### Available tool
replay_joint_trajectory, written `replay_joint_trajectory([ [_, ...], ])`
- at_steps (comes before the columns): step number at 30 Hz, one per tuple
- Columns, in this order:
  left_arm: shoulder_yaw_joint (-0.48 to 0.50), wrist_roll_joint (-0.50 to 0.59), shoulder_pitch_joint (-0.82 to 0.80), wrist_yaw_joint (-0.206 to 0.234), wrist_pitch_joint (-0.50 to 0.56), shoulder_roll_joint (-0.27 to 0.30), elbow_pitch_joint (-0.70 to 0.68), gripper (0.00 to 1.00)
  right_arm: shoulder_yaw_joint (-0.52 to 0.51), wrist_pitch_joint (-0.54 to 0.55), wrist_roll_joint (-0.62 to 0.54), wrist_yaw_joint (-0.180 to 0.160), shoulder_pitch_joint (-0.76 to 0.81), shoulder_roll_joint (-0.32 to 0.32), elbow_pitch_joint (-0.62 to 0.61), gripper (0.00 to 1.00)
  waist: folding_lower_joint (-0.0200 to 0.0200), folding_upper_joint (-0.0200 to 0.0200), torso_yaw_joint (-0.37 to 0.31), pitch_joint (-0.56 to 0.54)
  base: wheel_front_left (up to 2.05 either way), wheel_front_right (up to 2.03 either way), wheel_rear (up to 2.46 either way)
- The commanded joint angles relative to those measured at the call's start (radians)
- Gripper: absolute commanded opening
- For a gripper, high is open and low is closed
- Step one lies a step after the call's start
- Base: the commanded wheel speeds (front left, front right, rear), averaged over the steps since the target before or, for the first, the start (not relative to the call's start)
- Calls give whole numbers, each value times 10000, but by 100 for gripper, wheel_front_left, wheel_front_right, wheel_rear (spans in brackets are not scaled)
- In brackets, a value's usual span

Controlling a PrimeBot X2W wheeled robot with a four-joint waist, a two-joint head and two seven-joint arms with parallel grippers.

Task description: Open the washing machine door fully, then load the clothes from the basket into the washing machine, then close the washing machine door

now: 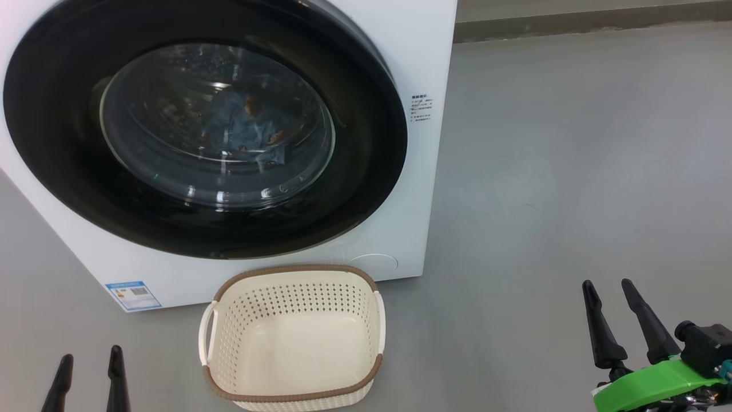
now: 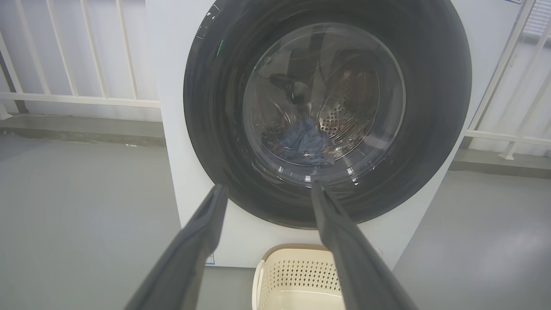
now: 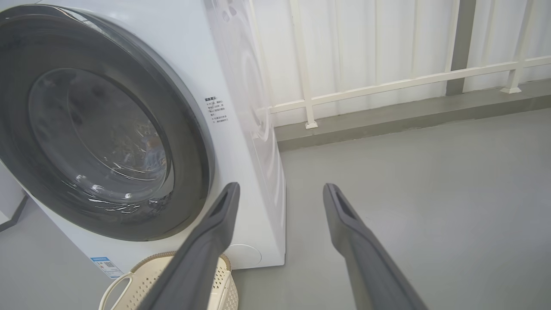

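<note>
Grey floor [image 1: 572, 171] runs out to the right of the washing machine [image 1: 434, 68], with a white railing [image 3: 387, 82] set at the far side. The washing machine door [image 1: 354, 189] is seen shut against the white front. Through its glass bowl the clothes [image 1: 246, 126] are made out as a blue heap low in the drum (a patch of orange-brown print can be picked out; a cream garment cannot be told). The basket [image 1: 291, 396] is set on the floor just in front of the machine, below the door, and nothing is seen inside it. Whether its far rim touches the machine cannot be told.

The left claw [image 1: 91, 353] is held near, to the left of the basket, its jaws spread with nothing between them. The right claw [image 1: 607, 282] is held well apart to the right, likewise spread and empty.

All three steps are judged done. One risk remains: the latch may not be caught, since a door merely resting shut would look the same from here, and it could swing out. Were the door pressed to check it, the basket could be knocked by a low forearm, or the glass struck by a fingertip.
</note>
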Motion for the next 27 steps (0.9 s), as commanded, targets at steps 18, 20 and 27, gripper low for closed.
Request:
replay_joint_trajectory([
  [18,-61,-462,5,0,160,-424,566,0,-3,130,364,-1,163,368,528,0,9,0,-32,3,0,0,0],
  [20,-59,-662,-29,3,219,-437,568,0,-30,187,554,-1,147,382,516,0,12,0,-18,-3,0,0,0],
  [27,-59,-1362,-158,28,417,-485,569,0,-120,385,1218,-3,70,432,492,0,1,0,28,8,0,0,0],
])
